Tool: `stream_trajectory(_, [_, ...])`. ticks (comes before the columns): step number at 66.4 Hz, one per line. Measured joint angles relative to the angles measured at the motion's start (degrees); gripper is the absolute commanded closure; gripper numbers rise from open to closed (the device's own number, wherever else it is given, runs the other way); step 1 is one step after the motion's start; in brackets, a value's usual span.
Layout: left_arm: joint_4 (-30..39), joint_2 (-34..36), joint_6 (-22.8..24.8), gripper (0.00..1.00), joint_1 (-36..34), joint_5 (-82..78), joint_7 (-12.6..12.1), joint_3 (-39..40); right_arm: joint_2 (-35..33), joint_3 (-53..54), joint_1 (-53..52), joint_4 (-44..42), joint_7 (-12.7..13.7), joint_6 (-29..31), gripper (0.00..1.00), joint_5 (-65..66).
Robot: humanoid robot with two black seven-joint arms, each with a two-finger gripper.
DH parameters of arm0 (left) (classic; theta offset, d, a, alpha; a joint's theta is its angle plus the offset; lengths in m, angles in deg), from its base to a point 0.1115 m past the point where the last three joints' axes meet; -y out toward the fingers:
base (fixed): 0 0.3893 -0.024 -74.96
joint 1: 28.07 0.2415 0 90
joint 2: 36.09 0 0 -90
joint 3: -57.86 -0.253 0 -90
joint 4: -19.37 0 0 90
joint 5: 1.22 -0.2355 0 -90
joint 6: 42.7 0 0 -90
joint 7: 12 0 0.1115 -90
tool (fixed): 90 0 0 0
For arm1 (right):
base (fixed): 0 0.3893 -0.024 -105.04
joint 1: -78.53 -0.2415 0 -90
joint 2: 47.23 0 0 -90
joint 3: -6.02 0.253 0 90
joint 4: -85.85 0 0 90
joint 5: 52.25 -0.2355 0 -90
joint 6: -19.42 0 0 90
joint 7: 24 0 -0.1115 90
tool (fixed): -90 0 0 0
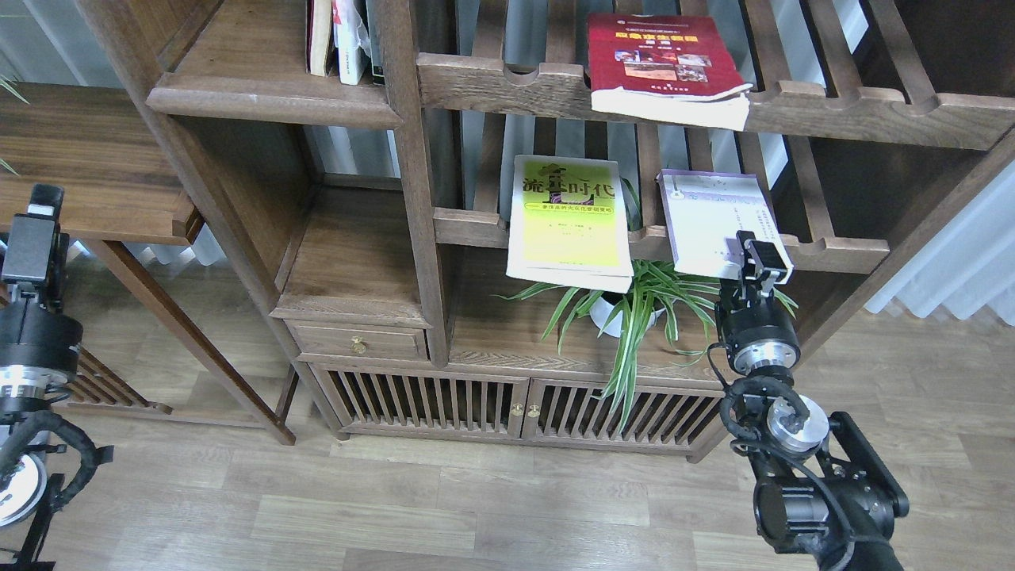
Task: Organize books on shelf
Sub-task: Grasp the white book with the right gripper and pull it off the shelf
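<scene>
The right claw (760,258) sat at the lower right corner of the lavender book (714,222); whether it gripped the book could not be told. The left claw (36,230) hung at the left edge, its state unclear. The red book (662,63) lay on the upper rack (872,107). The yellow book (569,222) lay on the lower rack (840,254), above a plant (634,305). The shelf (262,87) held upright books (341,40).

Bare wood floor (492,507) open at 6 o'clock, spider plant (634,305) crowding the cabinet top at centre, slatted racks (833,103) barring 1 o'clock.
</scene>
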Motion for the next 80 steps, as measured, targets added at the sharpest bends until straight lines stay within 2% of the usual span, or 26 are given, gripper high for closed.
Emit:
stream_trajectory(4, [0.0,0.0,0.0,0.0,0.0,0.0,0.0,0.1,0.0,-0.1,-0.1,0.0,0.0,0.0,0.62,0.0])
stream_trajectory(5, [0.0,0.0,0.0,0.0,0.0,0.0,0.0,0.4,0.0,-0.2,-0.2,-0.1,0.0,0.1,0.69,0.1])
stream_trajectory(7, [0.0,0.0,0.0,0.0,0.0,0.0,0.0,0.5,0.0,-0.3,-0.2,-0.1,0.0,0.1,0.72,0.1])
stream_trajectory(31, [0.4,0.4,0.0,0.0,0.0,0.1,0.0,3.5,0.0,-0.1,0.0,-0.1,-0.1,0.7,0.81,0.1])
stream_trajectory(41, [0.4,0.5,0.0,0.0,0.0,0.2,0.1,3.5,0.0,0.4,0.0,-0.1,-0.8,2.3,0.95,-0.1])
stream_trajectory(51, [0.4,0.6,0.0,0.0,0.0,0.2,0.1,3.6,0.0,1.2,0.4,0.7,-2.5,10.8,0.95,-2.9])
stream_trajectory(53, [0.4,0.6,0.0,0.0,0.0,0.2,0.1,3.6,0.0,1.3,0.7,0.9,-3.1,13.3,0.96,-4.0])
stream_trajectory(54, [0.4,0.6,0.0,0.0,0.0,0.2,0.1,3.6,0.0,1.4,1.3,1.2,-4.3,16.3,0.96,-5.3])
stream_trajectory(58, [0.3,0.6,0.0,0.0,0.0,0.2,0.1,3.6,0.0,1.4,2.7,1.7,-5.7,18.3,0.96,-6.3])
stream_trajectory(67, [0.0,0.6,0.0,0.0,0.1,0.4,0.1,3.6,0.0,1.5,8.7,2.8,-8.7,20.1,0.96,-8.1])
stream_trajectory(80, [-0.2,0.6,0.0,0.0,0.1,0.5,0.1,3.5,0.0,4.2,15.9,3.5,-9.1,20.4,0.96,-10.1])
